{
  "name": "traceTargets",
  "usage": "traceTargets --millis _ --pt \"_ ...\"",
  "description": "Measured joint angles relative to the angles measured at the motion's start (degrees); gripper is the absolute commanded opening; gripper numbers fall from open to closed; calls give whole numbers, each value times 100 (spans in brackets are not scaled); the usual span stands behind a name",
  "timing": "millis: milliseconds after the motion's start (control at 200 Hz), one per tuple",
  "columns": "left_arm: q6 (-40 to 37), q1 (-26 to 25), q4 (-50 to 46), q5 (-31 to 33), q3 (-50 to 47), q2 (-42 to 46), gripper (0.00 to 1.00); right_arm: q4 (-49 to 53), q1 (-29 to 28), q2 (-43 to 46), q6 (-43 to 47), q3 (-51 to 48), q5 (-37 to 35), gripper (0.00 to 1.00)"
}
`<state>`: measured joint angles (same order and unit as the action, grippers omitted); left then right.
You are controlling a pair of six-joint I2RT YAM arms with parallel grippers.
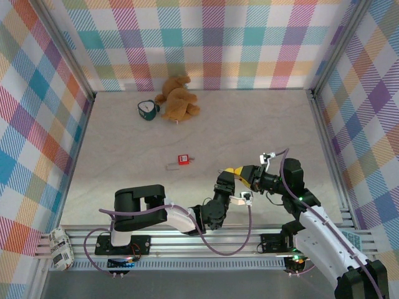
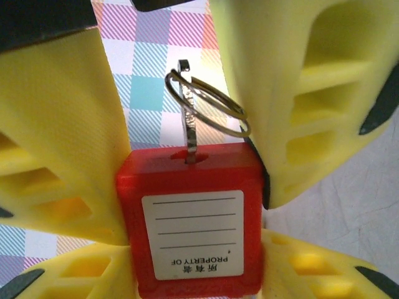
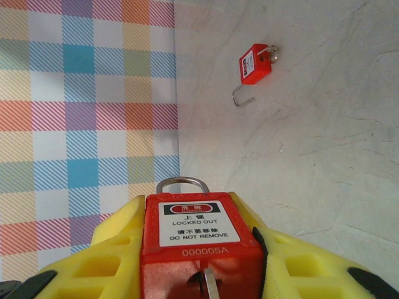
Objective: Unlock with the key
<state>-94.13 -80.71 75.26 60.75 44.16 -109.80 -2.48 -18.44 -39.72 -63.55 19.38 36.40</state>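
A red padlock [image 3: 193,224] with a "LOCKED OUT" label is held above the table, my right gripper [image 3: 199,249] shut on its sides. Its steel shackle [image 3: 181,182] points away from the right wrist camera. The key [image 2: 191,124], thin pale metal on a wire ring [image 2: 215,106], sits in the keyhole at the padlock's [image 2: 190,174] other end. My left gripper [image 2: 193,274] is open, with its yellow fingers [image 2: 312,268] spread on either side of the shackle end. In the top view both grippers meet near the table's front right, left gripper [image 1: 232,174] against right gripper [image 1: 248,177].
A second red padlock [image 1: 182,160] lies mid-table with its shackle [image 3: 242,99] swung open and a key [image 3: 273,53] in it. A brown teddy bear [image 1: 177,99] and a small teal object [image 1: 146,110] sit at the back. Plaid walls enclose the table.
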Motion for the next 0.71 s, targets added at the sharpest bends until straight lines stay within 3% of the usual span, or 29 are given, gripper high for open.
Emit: traceTargets --millis 320,545,645,705 --pt "20 -129 7 79 -507 490 74 55 7 -105 212 68 -155 31" --pt "278 79 -376 -9 -1093 1495 55 444 9 -105 627 396 -295 30" --pt "870 402 -1458 -308 -1126 2509 47 494 11 -114 774 485 -297 30" --pt "1471 660 -2540 -822 -1121 3300 43 505 11 -184 841 496 -284 30"
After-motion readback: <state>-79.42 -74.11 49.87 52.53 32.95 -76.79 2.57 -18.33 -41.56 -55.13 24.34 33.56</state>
